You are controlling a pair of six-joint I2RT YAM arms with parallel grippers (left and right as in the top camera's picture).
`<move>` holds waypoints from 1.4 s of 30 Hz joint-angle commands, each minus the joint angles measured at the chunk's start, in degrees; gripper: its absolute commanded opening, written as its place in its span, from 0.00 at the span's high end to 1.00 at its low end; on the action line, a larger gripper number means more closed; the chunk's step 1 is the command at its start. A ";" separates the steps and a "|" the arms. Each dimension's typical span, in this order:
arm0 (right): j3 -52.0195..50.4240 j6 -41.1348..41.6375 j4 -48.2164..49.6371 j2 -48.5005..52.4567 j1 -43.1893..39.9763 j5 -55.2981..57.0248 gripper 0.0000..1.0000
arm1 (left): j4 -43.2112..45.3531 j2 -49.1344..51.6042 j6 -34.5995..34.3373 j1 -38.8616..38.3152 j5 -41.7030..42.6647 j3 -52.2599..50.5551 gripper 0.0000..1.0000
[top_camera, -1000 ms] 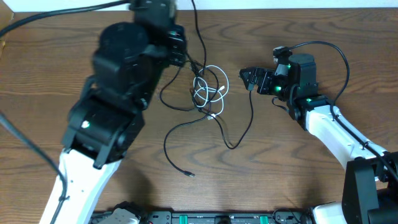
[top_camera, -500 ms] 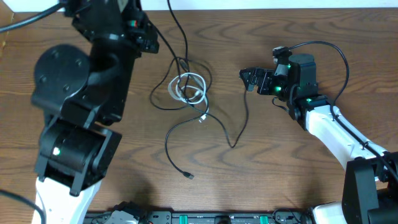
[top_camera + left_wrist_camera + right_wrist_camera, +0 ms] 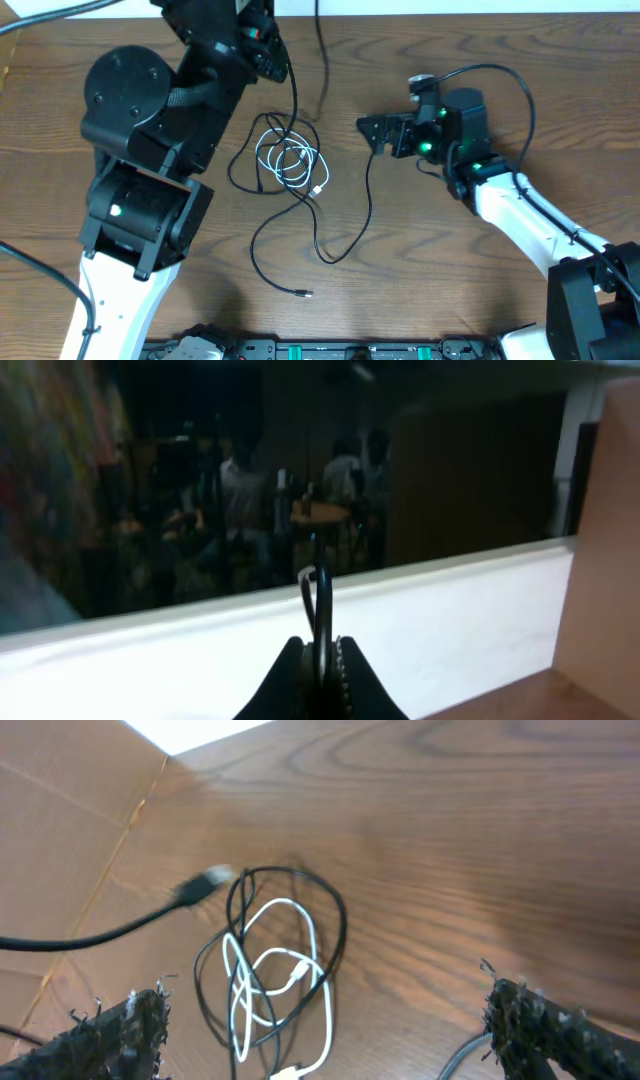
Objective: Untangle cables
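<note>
The cables lie tangled at mid table: a white cable (image 3: pixel 291 160) coiled inside black cable loops (image 3: pixel 243 165); the tangle also shows in the right wrist view (image 3: pixel 272 970). My left gripper (image 3: pixel 264 47) is raised at the back and is shut on a black cable (image 3: pixel 318 585) that runs down into the tangle. A black plug end (image 3: pixel 205 884) hangs free beside it. My right gripper (image 3: pixel 374 131) is open just right of the tangle, fingers wide apart (image 3: pixel 325 1005). Another black cable (image 3: pixel 366 200) trails from beside it toward the front.
A loose black plug end (image 3: pixel 304 293) lies near the front edge. Cardboard (image 3: pixel 60 830) borders the table on the far left. The left arm's bulk (image 3: pixel 150 150) covers the left part of the table.
The left arm rose with its black cable, dragging the tangle left. The right gripper moved left toward the tangle, and the trailing black cable shifted left with it.
</note>
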 commanded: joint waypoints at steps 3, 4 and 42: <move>0.11 -2.60 -0.13 0.07 3.04 3.67 0.01 | 2.27 -0.46 -0.52 0.24 1.81 0.55 0.92; 0.11 -2.60 0.04 0.07 3.10 3.61 0.01 | 1.97 -0.46 -0.48 0.24 1.79 0.52 0.93; 0.13 -12.57 51.30 0.04 4.15 -19.74 0.01 | -15.21 5.95 7.65 0.22 4.74 0.52 0.93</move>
